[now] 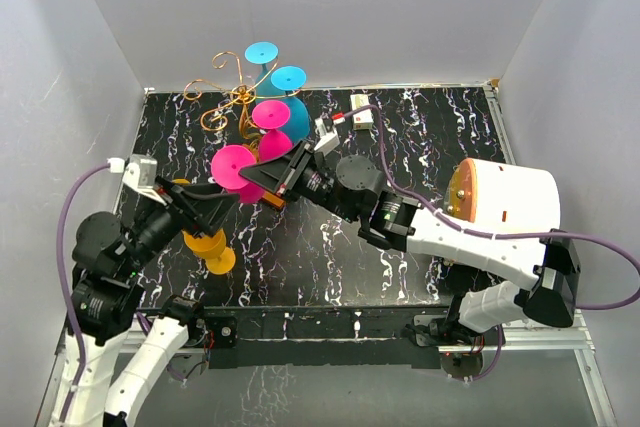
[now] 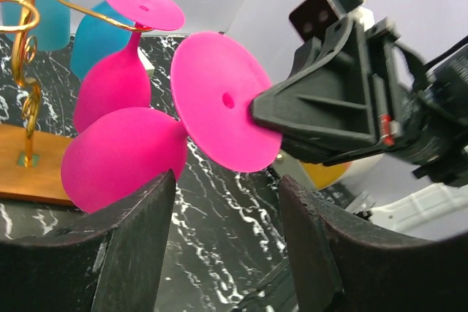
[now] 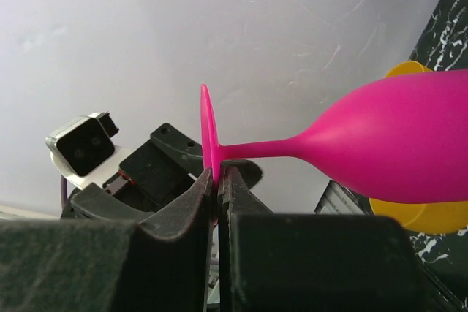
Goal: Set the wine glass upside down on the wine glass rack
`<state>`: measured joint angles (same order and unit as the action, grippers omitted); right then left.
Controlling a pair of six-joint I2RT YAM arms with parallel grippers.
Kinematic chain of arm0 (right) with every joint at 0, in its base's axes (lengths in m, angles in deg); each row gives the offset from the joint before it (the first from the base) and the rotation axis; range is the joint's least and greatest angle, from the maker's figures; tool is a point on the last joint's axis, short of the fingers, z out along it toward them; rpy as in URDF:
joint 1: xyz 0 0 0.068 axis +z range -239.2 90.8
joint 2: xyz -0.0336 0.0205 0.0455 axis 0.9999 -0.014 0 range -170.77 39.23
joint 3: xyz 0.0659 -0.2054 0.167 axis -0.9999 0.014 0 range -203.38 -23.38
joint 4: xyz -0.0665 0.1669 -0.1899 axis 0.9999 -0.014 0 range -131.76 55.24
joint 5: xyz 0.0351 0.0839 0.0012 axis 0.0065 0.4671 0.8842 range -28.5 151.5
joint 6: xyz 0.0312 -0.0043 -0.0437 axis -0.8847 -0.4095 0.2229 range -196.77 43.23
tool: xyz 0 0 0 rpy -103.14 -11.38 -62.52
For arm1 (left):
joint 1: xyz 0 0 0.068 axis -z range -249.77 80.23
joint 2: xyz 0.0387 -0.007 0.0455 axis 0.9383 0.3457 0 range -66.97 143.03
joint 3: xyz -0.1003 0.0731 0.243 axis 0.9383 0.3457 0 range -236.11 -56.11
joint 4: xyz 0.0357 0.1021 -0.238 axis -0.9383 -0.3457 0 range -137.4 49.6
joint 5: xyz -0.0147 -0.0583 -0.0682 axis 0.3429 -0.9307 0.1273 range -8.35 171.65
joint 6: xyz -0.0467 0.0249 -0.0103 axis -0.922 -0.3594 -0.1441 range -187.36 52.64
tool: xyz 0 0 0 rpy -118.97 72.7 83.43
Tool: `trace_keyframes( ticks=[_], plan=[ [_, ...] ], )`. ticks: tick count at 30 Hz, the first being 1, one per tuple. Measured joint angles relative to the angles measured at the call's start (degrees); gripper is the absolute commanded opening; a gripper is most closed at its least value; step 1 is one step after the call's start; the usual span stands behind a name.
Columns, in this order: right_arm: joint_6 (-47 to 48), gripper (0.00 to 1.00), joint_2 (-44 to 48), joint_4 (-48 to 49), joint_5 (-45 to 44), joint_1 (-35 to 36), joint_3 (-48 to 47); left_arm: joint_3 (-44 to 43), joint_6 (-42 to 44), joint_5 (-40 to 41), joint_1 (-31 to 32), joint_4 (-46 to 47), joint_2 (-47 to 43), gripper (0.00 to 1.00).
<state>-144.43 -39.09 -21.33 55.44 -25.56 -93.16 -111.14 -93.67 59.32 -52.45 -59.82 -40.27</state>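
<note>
Left gripper (image 2: pixel 227 184) stands with its two dark fingers (image 2: pixel 124 253) spread apart and nothing between them. It points across the table (image 1: pixel 330 257), black with white veining, and its tips are just short of the wine glass. Beneath that gripper, in the top view, a yellow glass (image 1: pixel 208 245) lies on the table. Farther back, near the far left corner, stands the wine glass rack (image 1: pixel 232 97), a gold wire tree on an orange-brown base. Two blue glasses (image 1: pixel 288 78) and a second pink glass (image 1: pixel 272 132) hang on it, foot up. The wine glass (image 3: pixel 395 144), bright pink, is not on the rack. It hangs in the air on its side just in front of the rack, between the two grippers, with its round foot facing the left gripper. In the left wrist view its bowl shows in front of the rack's base, and whether it touches the hanging pink glass I cannot tell. Right gripper (image 3: pixel 217 174) is clamped on the rim of the foot, one finger on each face of the disc, and alone carries the glass. Right of it, at the far edge of the table, sits a small white box (image 1: pixel 362 117), and farther right a white drum with an orange face (image 1: pixel 505 202) shows beside the right arm
</note>
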Motion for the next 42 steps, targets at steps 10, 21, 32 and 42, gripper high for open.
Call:
trace_keyframes(
  ticks=[10,21,32,42],
  plan=[
    [-1.68,0.00,3.52,-0.17,-0.17,0.00,4.15,0.74,-23.69,14.08,0.00,0.39,-6.62,0.58],
    [-1.66,0.00,4.79,-0.37,-0.57,0.00,4.87,-0.24,-30.56,15.45,0.02,1.53,1.66,0.62],
    [-1.66,0.00,4.79,-1.46,-0.85,0.00,4.87,-0.44,-32.39,10.99,0.02,7.17,1.86,0.58],
    [-1.49,0.00,4.79,-1.22,-0.85,-0.02,4.87,-1.66,-31.71,5.88,0.02,6.97,7.96,0.37]
  ],
)
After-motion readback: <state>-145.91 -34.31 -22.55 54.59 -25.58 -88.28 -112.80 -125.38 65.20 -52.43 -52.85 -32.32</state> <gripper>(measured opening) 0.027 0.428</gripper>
